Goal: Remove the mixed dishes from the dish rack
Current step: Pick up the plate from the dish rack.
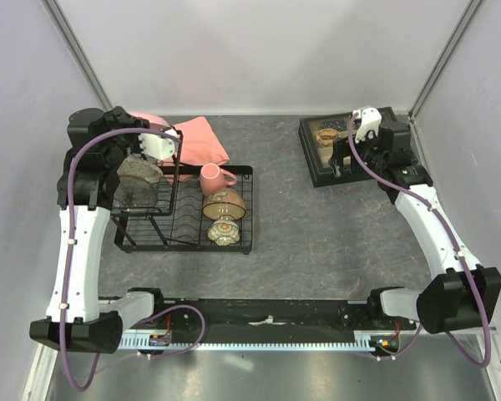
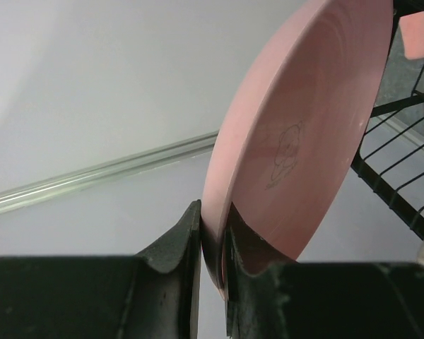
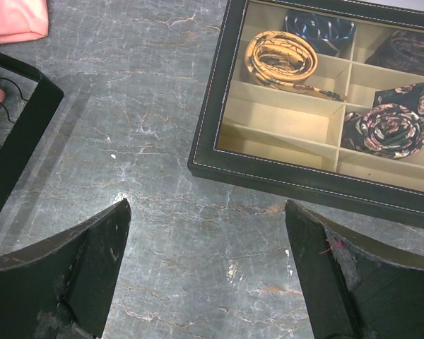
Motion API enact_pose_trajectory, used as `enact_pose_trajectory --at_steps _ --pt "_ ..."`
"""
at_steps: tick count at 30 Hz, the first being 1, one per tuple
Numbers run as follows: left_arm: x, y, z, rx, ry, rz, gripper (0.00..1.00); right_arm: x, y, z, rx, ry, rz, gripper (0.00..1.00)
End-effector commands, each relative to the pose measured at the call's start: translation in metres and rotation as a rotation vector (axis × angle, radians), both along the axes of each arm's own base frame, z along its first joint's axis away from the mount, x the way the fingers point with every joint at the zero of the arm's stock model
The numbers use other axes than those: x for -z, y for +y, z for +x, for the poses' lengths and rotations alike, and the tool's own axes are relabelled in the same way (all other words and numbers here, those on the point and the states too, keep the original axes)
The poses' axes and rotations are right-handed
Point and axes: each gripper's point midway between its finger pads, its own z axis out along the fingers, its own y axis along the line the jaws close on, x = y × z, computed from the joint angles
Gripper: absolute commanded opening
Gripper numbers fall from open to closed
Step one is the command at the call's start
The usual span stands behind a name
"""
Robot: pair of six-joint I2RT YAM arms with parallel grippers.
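We see the dish rack [image 1: 163, 225] on the table [image 1: 317, 242], mug [image 1: 213, 177] and bowls [image 1: 225, 203] inside. Our left pincer [image 2: 213, 233] clenches the pink plate [image 2: 304, 127] by the rim, beside the rack wires; its faint sketch is unreadable. Our right pincer [image 3: 206, 212] gapes above the table.

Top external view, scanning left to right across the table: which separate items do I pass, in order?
Grey speckled bowl → pink mug → black compartmented tray. The dish rack and pink cloth overlap these, so they are left out.
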Motion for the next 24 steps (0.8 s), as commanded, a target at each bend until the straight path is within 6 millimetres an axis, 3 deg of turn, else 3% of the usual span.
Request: enact_pose_trajectory --at_steps 1,8,11,12,16,24 --pt "-0.042 -0.002 -0.007 0.013 -0.166 -0.012 0.02 -0.021 0.003 0.007 -0.018 -0.052 0.001 0.98" --pt "-0.052 -0.006 -0.016 0.036 -0.184 -0.005 0.02 -0.017 0.002 0.009 -0.015 -0.040 -0.005 0.98" --pt "-0.069 -0.011 -0.024 0.059 -0.208 -0.072 0.02 -0.014 0.002 0.009 -0.013 -0.033 -0.005 0.98" --pt "-0.083 -0.013 -0.029 0.066 -0.233 -0.100 0.01 -0.014 0.001 0.009 -0.012 -0.032 -0.005 0.98" --pt "-0.101 -0.026 -0.041 0.118 -0.246 -0.287 0.02 -0.014 0.001 0.010 -0.009 -0.031 -0.004 0.98" --pt "-0.088 -0.046 -0.053 0.164 -0.158 -0.566 0.01 -0.027 0.003 0.007 -0.007 -0.066 0.017 0.98"
